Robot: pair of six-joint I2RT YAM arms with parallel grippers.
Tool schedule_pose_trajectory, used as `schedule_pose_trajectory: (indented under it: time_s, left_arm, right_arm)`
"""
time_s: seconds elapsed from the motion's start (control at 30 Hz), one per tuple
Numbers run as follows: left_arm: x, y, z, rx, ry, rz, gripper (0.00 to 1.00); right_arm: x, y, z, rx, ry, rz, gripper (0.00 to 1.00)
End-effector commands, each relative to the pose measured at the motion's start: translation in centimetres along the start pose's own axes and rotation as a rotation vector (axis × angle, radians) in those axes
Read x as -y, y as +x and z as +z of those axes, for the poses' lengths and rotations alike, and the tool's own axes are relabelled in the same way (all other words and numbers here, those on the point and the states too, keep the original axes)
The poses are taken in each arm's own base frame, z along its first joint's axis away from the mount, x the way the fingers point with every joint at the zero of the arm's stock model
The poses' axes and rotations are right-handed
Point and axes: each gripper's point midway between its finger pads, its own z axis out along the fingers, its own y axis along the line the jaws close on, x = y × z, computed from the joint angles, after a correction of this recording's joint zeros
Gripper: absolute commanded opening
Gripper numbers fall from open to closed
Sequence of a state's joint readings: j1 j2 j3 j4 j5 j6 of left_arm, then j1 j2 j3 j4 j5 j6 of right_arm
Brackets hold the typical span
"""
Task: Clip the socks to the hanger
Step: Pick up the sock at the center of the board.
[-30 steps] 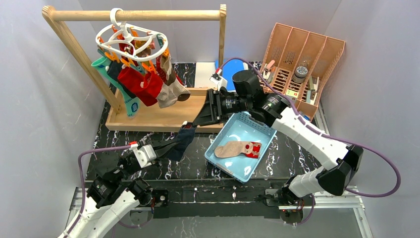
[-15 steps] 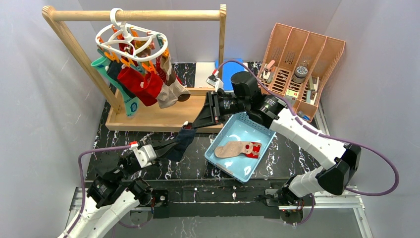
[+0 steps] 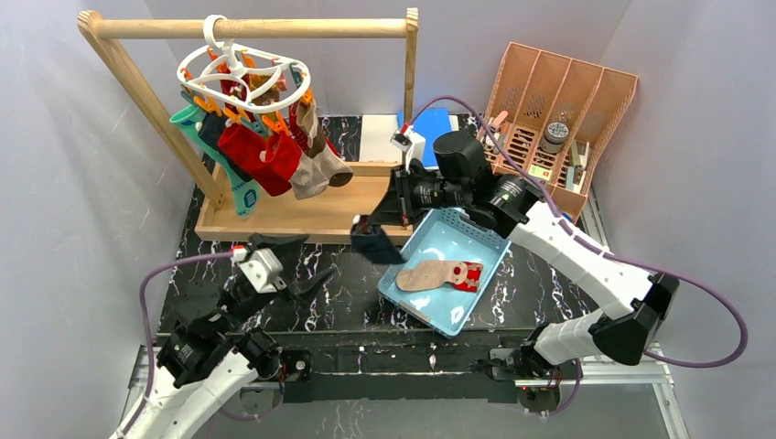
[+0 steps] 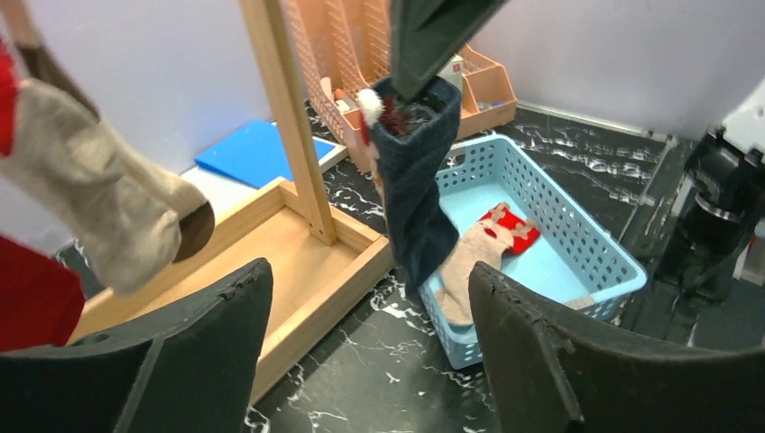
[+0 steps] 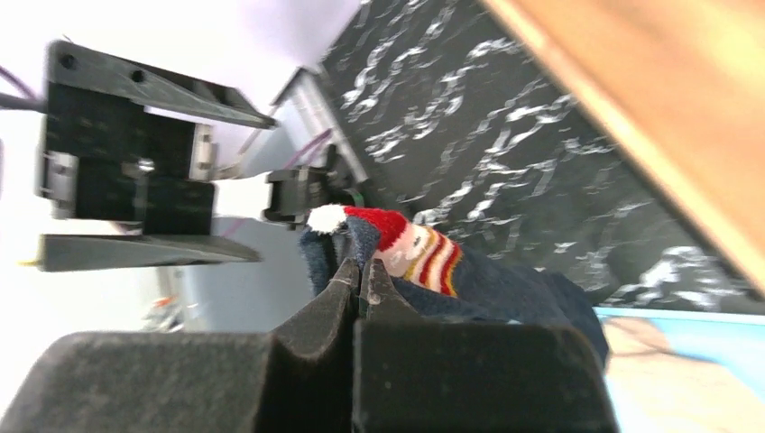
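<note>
The black marbled counter sits between pale walls, with the wooden rail frame at the back. The white hanger hangs by its hook from the rail. A bunch of socks in red, tan, teal and dark colours is clipped under it. That part looks the same as a second ago.

What has changed is the navy sock. A second ago it was pulled tight between my two arms. The left jaws pinched its low end, and the right jaws stood spread around its top.

Now the left jaws have let go. They are spread wide with nothing between them, and they have barely moved from where they were. In the left wrist view I look out between the two black fingers at the sock hanging free.

The right jaws are now pressed together on the cuff of the navy sock, by its little red, white and striped picture. The sock hangs straight down from them, just beside the left edge of the blue basket. I cannot tell if its toe touches the basket.

One tan and red sock lies in the basket, where it was before.
</note>
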State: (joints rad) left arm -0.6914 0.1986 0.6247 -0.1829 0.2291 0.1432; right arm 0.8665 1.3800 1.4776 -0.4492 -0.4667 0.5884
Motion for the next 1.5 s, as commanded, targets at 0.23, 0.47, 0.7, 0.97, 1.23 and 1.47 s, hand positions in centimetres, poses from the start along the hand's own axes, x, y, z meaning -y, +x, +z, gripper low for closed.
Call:
schedule_pose_trajectory:
  time_s: [0.23, 0.47, 0.7, 0.97, 1.23, 1.47]
  left_arm:
    - [-2.6, -2.6, 1.9, -0.018, -0.256, -0.632, 0.98]
    - [0.0, -1.4, 6.6, -0.131, -0.118, -0.796, 0.98]
    - [1.0, -1.6, 7.8, -0.203, -0.057, -0.816, 0.81]
    - [0.7, -0.2, 7.4, -0.273, -0.100, -0.800, 0.51]
    - [0.3, 1.0, 6.4, -0.319, -0.150, -0.774, 0.52]
    - [0.0, 1.5, 6.0, -0.335, -0.170, -0.761, 0.30]
  right_arm:
    - [4.4, -2.5, -3.6, 0.185, 0.274, -0.444, 0.01]
    - [2.5, -1.9, -2.2, 0.156, 0.202, -0.474, 0.01]
    - [1.5, -1.2, -0.6, 0.122, 0.220, -0.517, 0.01]
    - [0.0, -0.8, 0.6, 0.122, 0.214, -0.543, 0.01]
    - [-0.2, -0.9, 0.4, 0.138, 0.221, -0.538, 0.01]
    - [-0.4, -1.0, 0.2, 0.152, 0.218, -0.537, 0.01]
